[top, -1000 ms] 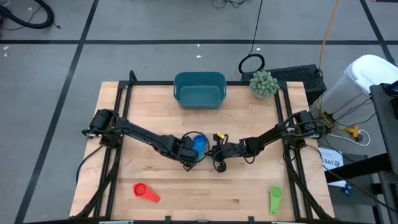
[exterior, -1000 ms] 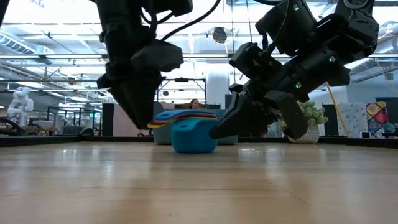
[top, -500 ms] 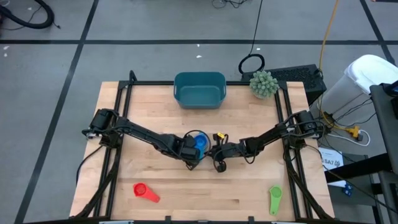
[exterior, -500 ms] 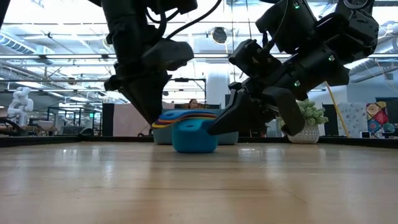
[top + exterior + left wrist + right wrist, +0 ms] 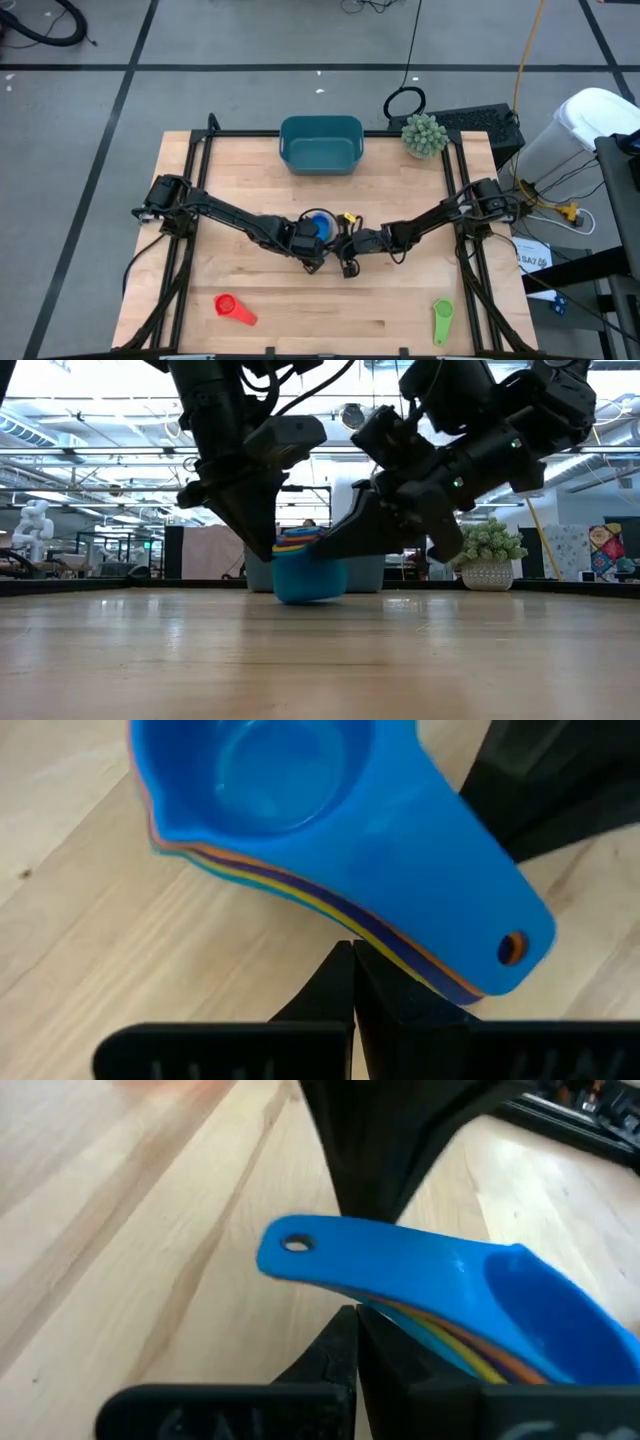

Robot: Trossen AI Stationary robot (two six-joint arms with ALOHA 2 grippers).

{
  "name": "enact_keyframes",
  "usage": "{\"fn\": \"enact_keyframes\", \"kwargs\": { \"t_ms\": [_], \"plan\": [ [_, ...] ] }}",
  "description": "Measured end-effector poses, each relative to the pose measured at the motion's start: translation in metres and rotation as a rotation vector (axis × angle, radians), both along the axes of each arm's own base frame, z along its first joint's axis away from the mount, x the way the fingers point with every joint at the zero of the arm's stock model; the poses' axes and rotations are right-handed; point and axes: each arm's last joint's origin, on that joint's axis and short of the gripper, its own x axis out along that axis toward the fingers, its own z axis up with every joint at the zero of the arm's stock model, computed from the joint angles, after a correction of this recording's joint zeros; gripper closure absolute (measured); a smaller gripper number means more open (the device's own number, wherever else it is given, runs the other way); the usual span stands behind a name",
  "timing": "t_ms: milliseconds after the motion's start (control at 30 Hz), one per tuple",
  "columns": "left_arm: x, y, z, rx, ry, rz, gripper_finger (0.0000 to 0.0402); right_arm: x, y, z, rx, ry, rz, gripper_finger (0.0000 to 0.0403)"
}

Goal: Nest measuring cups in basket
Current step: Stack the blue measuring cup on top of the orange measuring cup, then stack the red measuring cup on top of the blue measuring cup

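Note:
A nested stack of measuring cups (image 5: 318,225), bright blue on top with orange, yellow and darker ones beneath, stands on its bowl at the table's middle, handles toward the near edge. My left gripper (image 5: 352,958) is shut at the handles' left side. My right gripper (image 5: 356,1322) is shut at their right side. The teal basket (image 5: 320,143) stands at the far edge. A red cup (image 5: 235,308) and a green cup (image 5: 442,320) lie apart near the front edge. My left gripper touches the long edge of the stacked handles (image 5: 330,925) with its shut fingertips, about halfway along, coming steeply from above. My right gripper meets the opposite edge of the handles (image 5: 385,1308) with its shut fingertips, slanting down from the table's right. The stack rests on the table.
A spiky green plant ball (image 5: 424,134) stands at the far right corner. Bare wood lies between the stack and the basket. A black frame (image 5: 200,150) rims the table.
My left gripper has tipped and its tip has gone toward the stack. My right gripper has edged toward the stack as well. The stack has turned about on the table, so that the low view sees it narrower, and it stands between the two grippers.

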Motion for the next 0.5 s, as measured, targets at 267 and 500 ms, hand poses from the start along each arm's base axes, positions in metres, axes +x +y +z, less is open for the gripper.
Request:
{"fn": "enact_keyframes", "kwargs": {
  "t_ms": [267,500],
  "plan": [
    [-0.007,0.000,-0.002,0.018,0.072,-0.004,0.0400,0.004,0.005,-0.015,-0.007,0.124,0.025,0.0403],
    [-0.015,0.001,-0.004,0.038,0.154,-0.006,0.0400,-0.004,0.008,-0.022,0.001,0.176,0.024,0.0403]
  ]
}}
